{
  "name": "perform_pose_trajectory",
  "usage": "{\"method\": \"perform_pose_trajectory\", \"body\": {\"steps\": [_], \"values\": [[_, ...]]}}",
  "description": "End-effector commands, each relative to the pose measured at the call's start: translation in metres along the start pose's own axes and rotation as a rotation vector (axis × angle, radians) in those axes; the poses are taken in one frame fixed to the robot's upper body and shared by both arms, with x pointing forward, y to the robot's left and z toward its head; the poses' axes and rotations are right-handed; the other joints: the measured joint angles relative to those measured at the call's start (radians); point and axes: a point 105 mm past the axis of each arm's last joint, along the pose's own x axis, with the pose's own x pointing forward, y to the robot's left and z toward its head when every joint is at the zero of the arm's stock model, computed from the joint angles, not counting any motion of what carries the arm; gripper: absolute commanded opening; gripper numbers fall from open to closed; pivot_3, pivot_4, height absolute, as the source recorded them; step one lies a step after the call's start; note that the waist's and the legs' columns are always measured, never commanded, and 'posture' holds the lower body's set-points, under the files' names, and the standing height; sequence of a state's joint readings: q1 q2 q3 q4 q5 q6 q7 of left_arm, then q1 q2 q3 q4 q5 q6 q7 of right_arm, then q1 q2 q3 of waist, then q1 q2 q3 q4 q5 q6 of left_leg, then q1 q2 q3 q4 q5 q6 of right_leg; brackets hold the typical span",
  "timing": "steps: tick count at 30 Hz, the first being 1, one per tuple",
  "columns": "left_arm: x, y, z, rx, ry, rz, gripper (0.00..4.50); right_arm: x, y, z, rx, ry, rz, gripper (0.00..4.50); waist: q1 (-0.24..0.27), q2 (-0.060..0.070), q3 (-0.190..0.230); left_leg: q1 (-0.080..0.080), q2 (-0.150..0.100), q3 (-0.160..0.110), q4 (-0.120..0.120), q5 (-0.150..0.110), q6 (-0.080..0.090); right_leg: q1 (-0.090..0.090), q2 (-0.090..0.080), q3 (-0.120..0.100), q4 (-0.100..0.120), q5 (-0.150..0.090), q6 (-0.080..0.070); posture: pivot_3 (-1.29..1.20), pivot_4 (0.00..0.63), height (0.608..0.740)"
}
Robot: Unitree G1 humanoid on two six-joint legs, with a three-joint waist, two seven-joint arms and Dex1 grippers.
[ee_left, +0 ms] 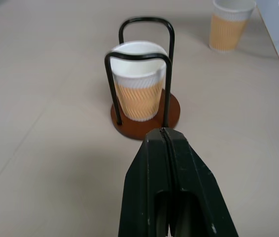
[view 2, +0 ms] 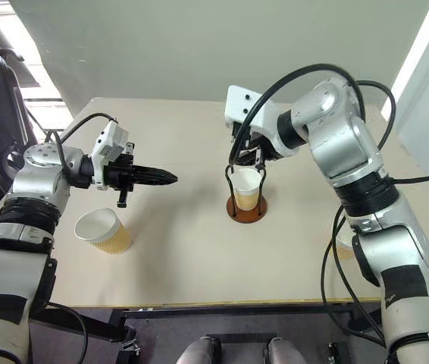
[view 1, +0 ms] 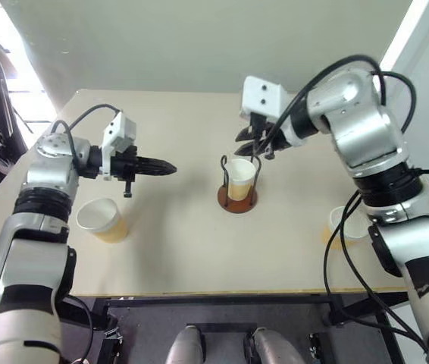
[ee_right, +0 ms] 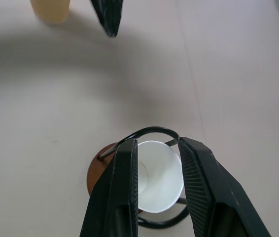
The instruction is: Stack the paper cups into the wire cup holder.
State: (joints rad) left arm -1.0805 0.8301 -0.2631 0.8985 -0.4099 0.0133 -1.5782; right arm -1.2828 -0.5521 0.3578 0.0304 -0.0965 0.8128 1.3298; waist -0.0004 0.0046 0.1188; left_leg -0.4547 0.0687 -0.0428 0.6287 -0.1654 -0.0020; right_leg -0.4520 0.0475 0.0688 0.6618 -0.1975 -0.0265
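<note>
Three paper cups sit on the pale tabletop (view 1: 184, 258), and one of them (view 1: 240, 179) already stands upright in the wire cup holder (view 1: 237, 199), between its two black wire loops, which looks like the first step of the stack done. The right gripper (view 1: 256, 144) hangs just above that cup's rim with its fingers apart and nothing between them; from its wrist camera the open white mouth of the cup shows in the gap, so I judge it has let the cup go rather than being about to take it. The left gripper (view 1: 154, 167) points level toward the holder from well off to the side, its fingers pressed together and empty, apparently just waiting clear of the work. A second cup (view 1: 102, 220) stands upright near the table's left front, below the left forearm, and a third (view 1: 345, 226) stands near the right front edge, partly hidden behind the right arm; both lie within reach of their nearer arm for the next pick. Each cup is tapered, smooth and white at the rim and inside, with a ribbed tan-yellow sleeve lower down, a shape that should nest easily. Thin and light, the holder's wires rise from a flat round reddish-brown disc.
</note>
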Motion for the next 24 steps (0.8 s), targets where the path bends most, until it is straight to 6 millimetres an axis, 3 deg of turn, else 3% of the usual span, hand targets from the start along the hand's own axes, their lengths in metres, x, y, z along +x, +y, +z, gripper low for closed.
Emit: {"method": "perform_pose_trajectory", "body": {"steps": [1, 8, 14, 24], "values": [[-0.008, -0.001, 0.022, 0.074, 0.008, -0.032, 0.0, -0.021, -0.004, 0.016, -0.026, -0.058, -0.05, 1.24, 0.0, 0.0, 0.0, 0.0, 0.0, 0.0, 0.0, 0.0, 0.0, 0.0, 0.0, 0.0, 0.0, 0.0, 0.0, 0.0, 0.15, 0.74], [-0.025, -0.016, 0.016, 0.094, 0.183, -0.079, 0.0, -0.022, 0.004, 0.013, -0.02, -0.073, -0.017, 1.24, -0.001, 0.0, 0.0, 0.0, 0.0, 0.0, 0.0, 0.0, 0.0, 0.0, 0.0, 0.0, 0.001, 0.0, 0.0, 0.0, 0.15, 0.74], [-0.046, -0.042, 0.006, 0.098, 0.343, -0.158, 0.0, -0.027, 0.023, 0.015, -0.034, -0.176, 0.114, 1.24, -0.003, 0.0, 0.0, 0.0, 0.0, 0.0, -0.001, 0.0, 0.0, -0.001, 0.001, 0.0, 0.001, -0.001, -0.001, 0.0, 0.15, 0.74], [-0.052, -0.058, 0.009, 0.08, 0.37, -0.209, 0.0, -0.045, 0.04, -0.009, -0.044, -0.188, 0.213, 1.24, 0.001, -0.001, 0.0, 0.001, 0.0, 0.001, 0.001, 0.0, -0.001, 0.001, 0.0, 0.001, 0.001, -0.001, -0.002, 0.0, 0.15, 0.74]]}}
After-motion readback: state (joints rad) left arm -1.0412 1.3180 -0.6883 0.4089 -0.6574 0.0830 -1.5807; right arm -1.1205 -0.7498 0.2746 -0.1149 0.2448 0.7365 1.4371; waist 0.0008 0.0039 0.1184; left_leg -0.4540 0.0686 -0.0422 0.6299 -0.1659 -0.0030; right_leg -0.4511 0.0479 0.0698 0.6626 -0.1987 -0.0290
